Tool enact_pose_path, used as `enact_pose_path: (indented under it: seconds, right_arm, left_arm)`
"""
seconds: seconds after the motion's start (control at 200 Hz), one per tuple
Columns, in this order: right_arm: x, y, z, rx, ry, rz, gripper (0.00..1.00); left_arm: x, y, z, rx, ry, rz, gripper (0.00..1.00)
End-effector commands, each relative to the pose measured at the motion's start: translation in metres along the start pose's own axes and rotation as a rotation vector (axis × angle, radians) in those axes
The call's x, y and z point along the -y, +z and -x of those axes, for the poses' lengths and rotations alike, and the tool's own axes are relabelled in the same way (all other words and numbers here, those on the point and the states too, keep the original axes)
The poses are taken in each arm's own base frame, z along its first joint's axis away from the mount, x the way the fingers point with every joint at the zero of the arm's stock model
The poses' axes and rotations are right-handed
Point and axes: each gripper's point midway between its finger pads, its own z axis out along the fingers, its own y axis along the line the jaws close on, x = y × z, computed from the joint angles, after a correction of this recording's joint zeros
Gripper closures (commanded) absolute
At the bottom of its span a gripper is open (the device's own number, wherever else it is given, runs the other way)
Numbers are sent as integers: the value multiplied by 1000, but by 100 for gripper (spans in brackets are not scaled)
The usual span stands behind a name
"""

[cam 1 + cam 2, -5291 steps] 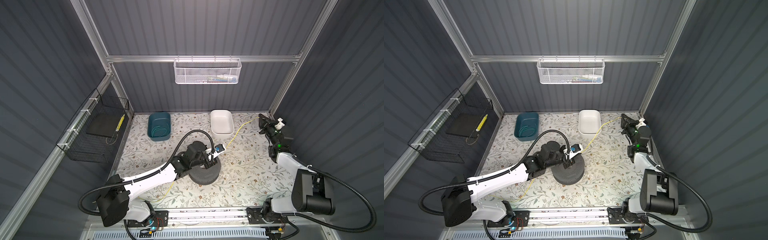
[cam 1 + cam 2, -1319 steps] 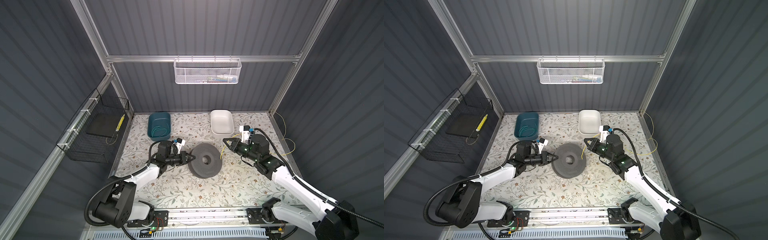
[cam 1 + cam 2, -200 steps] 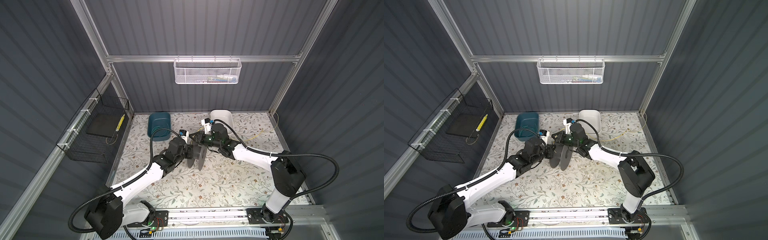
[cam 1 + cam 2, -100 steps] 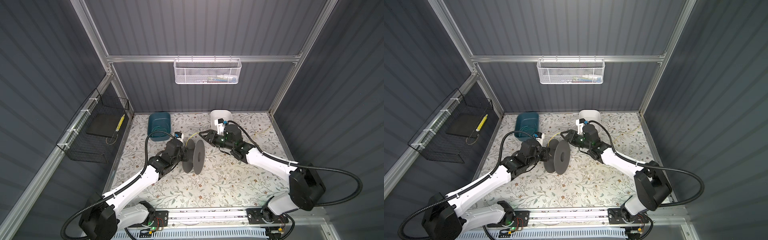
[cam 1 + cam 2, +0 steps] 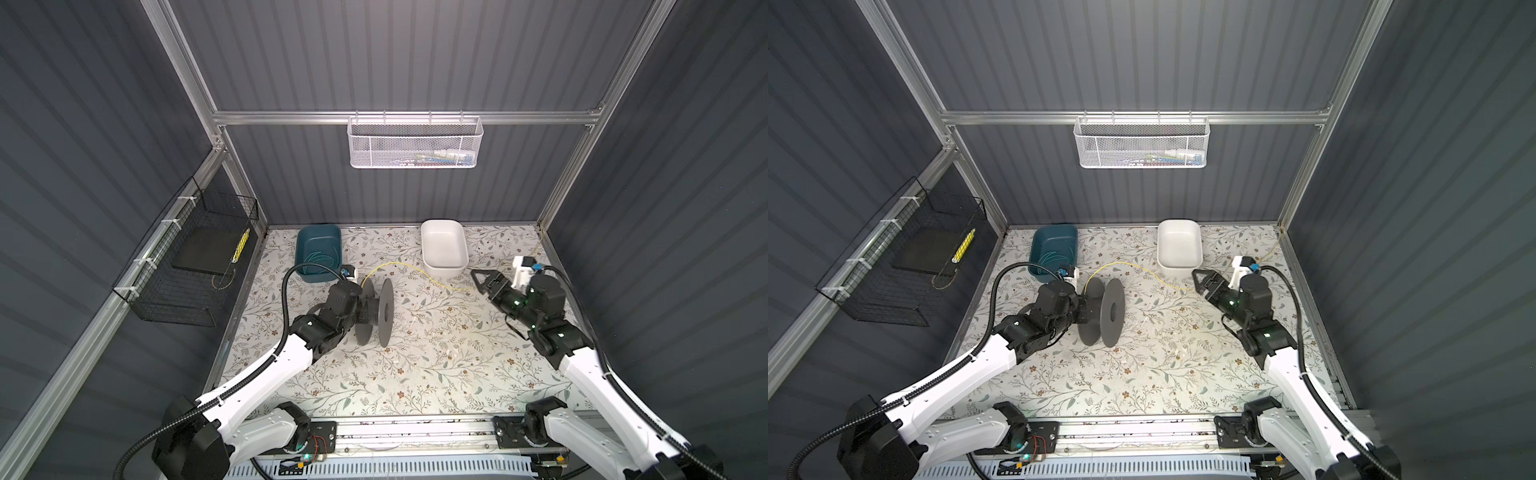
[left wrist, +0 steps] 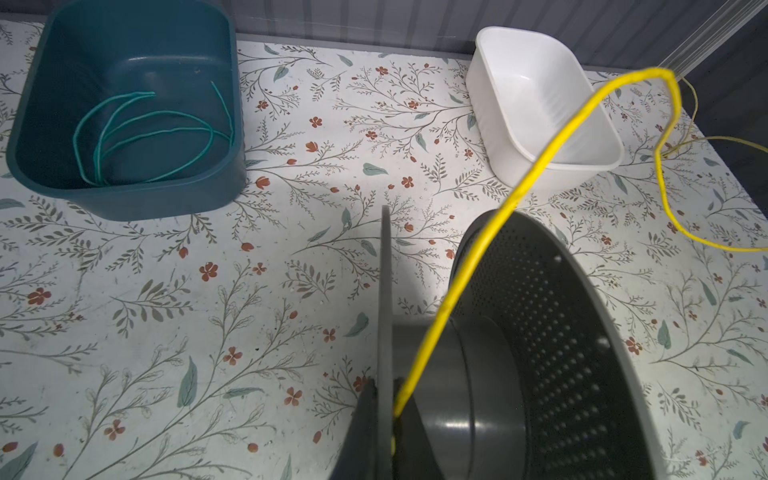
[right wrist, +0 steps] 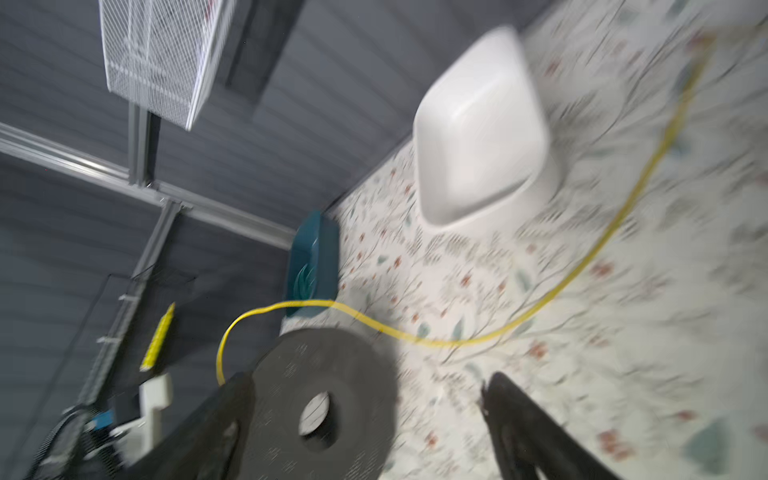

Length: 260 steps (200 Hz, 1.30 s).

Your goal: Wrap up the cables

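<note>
Yellow cable (image 5: 415,269) is seen arching from the upright grey spool (image 5: 386,311) across the floral worktop (image 5: 415,365). It passes just in front of the white bin (image 5: 446,270) and runs on toward the right wall. A teal bin (image 5: 318,228) with a teal-green wire (image 6: 145,137) coiled inside is set behind the spool. The left tool (image 6: 385,419) is clamped on the spool's near flange, with the cable end pinched against it. The right tool (image 5: 478,280) is spread wide just beside the cable, and nothing is gripped.
</note>
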Motion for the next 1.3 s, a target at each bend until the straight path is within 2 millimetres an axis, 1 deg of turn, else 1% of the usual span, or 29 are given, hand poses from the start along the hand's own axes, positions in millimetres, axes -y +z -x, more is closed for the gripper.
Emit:
enact_pose_path:
  seconds: [0.0, 0.035, 0.115, 0.225, 0.245, 0.27, 0.28, 0.31, 0.38, 0.415, 0.46, 0.505, 0.53, 0.535, 0.6, 0.65, 0.7, 0.79, 0.855, 0.925, 1.045, 1.15, 1.295]
  right_arm:
    - [43, -11, 27, 120, -50, -134, 4]
    - [49, -11, 37, 144, -24, -135, 1]
    - [66, -5, 56, 176, 79, -134, 1]
    - [88, 10, 75, 205, 186, -103, 1]
    - [89, 14, 74, 185, 202, -75, 1]
    - [90, 16, 79, 195, 214, -50, 1]
    - [97, 20, 78, 188, 232, -56, 3]
    - [107, 26, 80, 178, 279, -55, 9]
    - [134, 40, 78, 131, 430, -77, 31]
    - [144, 49, 79, 115, 480, -65, 41]
    - [157, 61, 76, 92, 565, -45, 49]
    - [163, 74, 77, 83, 630, 15, 55]
    - [165, 81, 79, 80, 657, 47, 55]
    - [170, 84, 76, 74, 670, 43, 55]
    - [180, 101, 77, 60, 750, 88, 54]
    - [187, 111, 81, 68, 786, 114, 53]
    - [196, 121, 80, 67, 820, 110, 54]
    - [208, 131, 84, 77, 818, 80, 51]
    - [211, 136, 88, 84, 813, 64, 47]
    - [218, 143, 92, 96, 821, 46, 46]
    - [228, 162, 94, 72, 851, 22, 47]
    - [233, 170, 89, 64, 871, -3, 47]
    - [240, 164, 82, 72, 871, -44, 47]
  left_arm:
    - [-2, -8, 17, 60, -15, 7, 100]
    - [-1, -8, 18, 62, -17, 3, 100]
    - [-1, -7, 17, 60, -13, 1, 100]
    - [1, -7, 18, 60, -14, -8, 100]
    - [1, -7, 18, 60, -15, -10, 100]
    - [1, -7, 18, 61, -17, -11, 100]
    - [2, -7, 17, 59, -17, -13, 100]
    - [1, -8, 17, 60, -16, -12, 100]
    - [1, -9, 17, 61, -18, -12, 100]
    - [0, -9, 17, 63, -19, -11, 100]
    - [0, -10, 18, 65, -20, -8, 100]
    - [0, -11, 18, 68, -21, -10, 100]
    - [0, -11, 18, 68, -19, -9, 100]
    - [0, -11, 18, 67, -19, -9, 100]
    - [-1, -13, 19, 70, -19, -5, 100]
    - [-2, -13, 19, 71, -15, -2, 100]
    - [-1, -14, 20, 73, -14, -4, 100]
    - [-2, -15, 21, 72, -8, 0, 100]
    - [-2, -15, 22, 74, -6, 1, 100]
    - [-1, -14, 24, 76, -4, -1, 100]
    - [1, -10, 23, 67, -2, -3, 100]
    - [2, -8, 24, 69, 2, -2, 100]
    - [2, -9, 28, 81, 6, 2, 100]
